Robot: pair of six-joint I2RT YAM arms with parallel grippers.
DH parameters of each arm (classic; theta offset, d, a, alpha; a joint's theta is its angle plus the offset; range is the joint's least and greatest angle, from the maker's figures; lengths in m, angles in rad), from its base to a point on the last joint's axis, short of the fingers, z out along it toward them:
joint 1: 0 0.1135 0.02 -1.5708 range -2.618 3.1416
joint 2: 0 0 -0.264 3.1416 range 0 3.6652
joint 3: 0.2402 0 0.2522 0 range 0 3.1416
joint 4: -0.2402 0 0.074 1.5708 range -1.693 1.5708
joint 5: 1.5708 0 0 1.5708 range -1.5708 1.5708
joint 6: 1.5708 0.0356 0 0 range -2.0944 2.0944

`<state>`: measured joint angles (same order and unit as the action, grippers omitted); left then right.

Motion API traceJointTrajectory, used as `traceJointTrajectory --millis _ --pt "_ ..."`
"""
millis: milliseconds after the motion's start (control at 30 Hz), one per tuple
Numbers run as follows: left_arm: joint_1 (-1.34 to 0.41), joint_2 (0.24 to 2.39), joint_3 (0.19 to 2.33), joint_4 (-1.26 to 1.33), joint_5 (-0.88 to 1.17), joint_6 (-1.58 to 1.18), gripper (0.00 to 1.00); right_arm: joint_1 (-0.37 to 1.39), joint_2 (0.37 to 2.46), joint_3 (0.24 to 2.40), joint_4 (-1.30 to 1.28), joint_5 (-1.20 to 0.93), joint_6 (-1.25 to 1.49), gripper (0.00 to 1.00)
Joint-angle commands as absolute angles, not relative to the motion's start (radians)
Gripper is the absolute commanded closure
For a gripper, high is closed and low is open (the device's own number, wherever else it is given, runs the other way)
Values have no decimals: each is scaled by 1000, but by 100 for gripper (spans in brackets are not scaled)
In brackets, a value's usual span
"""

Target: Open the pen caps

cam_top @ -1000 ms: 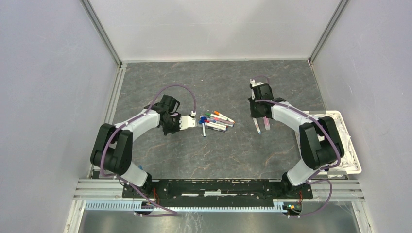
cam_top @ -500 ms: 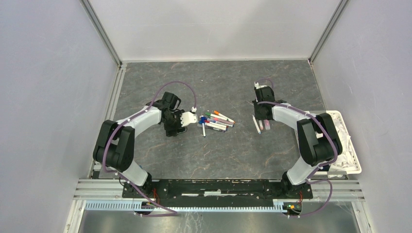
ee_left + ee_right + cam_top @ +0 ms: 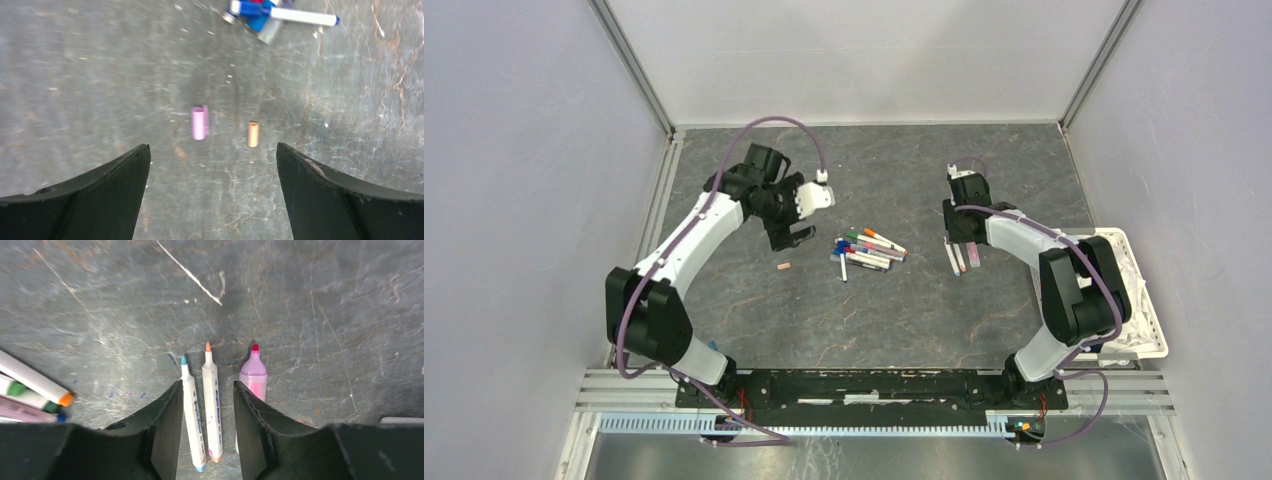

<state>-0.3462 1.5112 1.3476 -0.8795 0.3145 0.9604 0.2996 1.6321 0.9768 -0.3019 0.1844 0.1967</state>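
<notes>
Both arms' jaws apart over loose caps and uncapped pens

The left jaws gape wide above a pink cap point(image 3: 199, 123) and an orange cap point(image 3: 253, 134), left of the pen pile point(image 3: 869, 247) on the tabletop point(image 3: 894, 320). The right jaws, partly apart, straddle a teal-tipped pen point(image 3: 192, 415) and an orange-tipped pen point(image 3: 212, 405). A pink pen point(image 3: 253, 375) lies just right of them.

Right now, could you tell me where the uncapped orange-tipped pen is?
In the right wrist view, the orange-tipped pen lies on the table below the right gripper, between the teal-tipped pen and the pink pen.
</notes>
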Motion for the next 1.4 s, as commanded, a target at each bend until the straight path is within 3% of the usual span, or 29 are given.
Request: traceJointTrajectory --millis 0,267,567,1067,1367 --pt "-343 1444 1490 -964 265 876 0 344 1570 1057 -274 165 182 52" --pt "-338 1265 1424 -766 166 766 0 520 1737 1254 -288 -34 7 52" --pt "-340 1349 1419 -943 264 769 0 580 1966 1434 -353 -72 -37 61" --pt "-340 1307 1370 -965 364 782 0 578 2010 1339 -349 -6 -65 67" --pt "-341 1341 1397 -980 369 787 0 564 1924 1201 -299 13 -41 58"
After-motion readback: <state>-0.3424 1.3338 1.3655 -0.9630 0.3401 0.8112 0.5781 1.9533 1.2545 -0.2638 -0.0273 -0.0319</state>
